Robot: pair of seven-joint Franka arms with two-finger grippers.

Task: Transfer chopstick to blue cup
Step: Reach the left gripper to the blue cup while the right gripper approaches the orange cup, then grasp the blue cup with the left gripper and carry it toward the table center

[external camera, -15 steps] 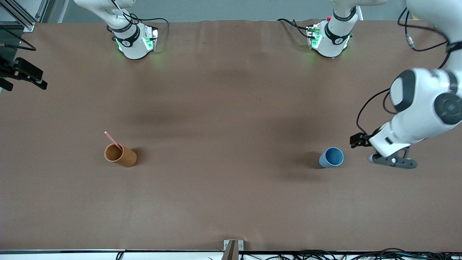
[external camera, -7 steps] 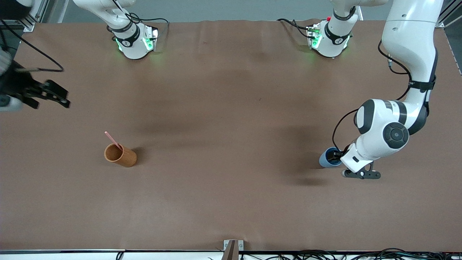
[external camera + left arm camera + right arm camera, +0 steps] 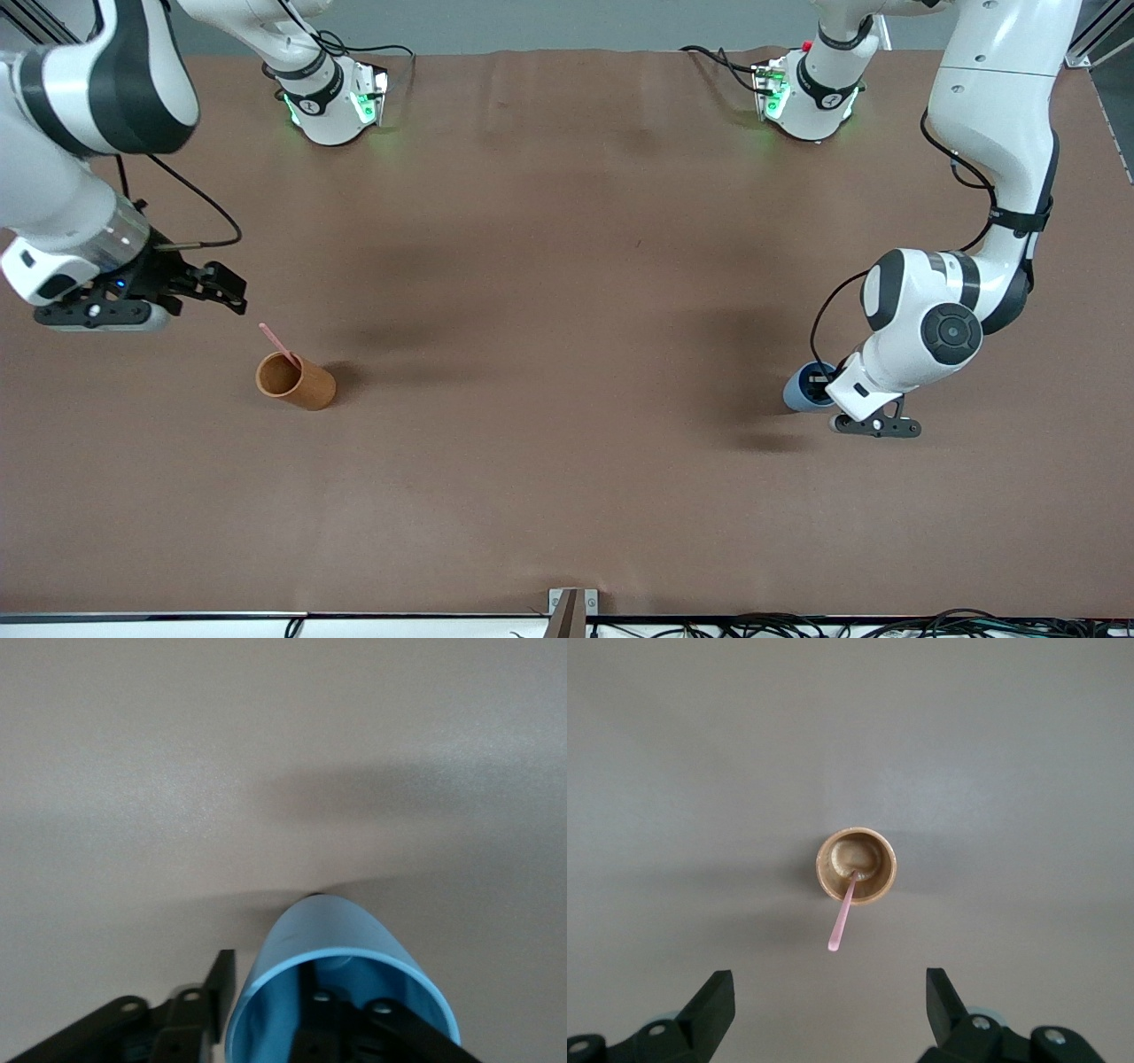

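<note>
One chopstick [image 3: 275,343] stands in one orange cup [image 3: 296,381]; one blue cup [image 3: 800,392].

chopstick [image 3: 278,344] in tall cup [image 3: 297,381] (leaning)

- Table [image 3: 567,266]: matt brown cloth-like cover, faint creases.
- Blue cup [image 3: 332,939]: smooth, plastic-looking, slight sheen.
- Orange-brown cup [image 3: 301,383]: matt.
- Chopstick [image 3: 842,921]: smooth pink.

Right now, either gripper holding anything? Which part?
Left gripper straddles the blue cup's rim wall, one finger inside; whether it is clamped cannot be told. Right gripper open, empty, above the chopstick.
</note>
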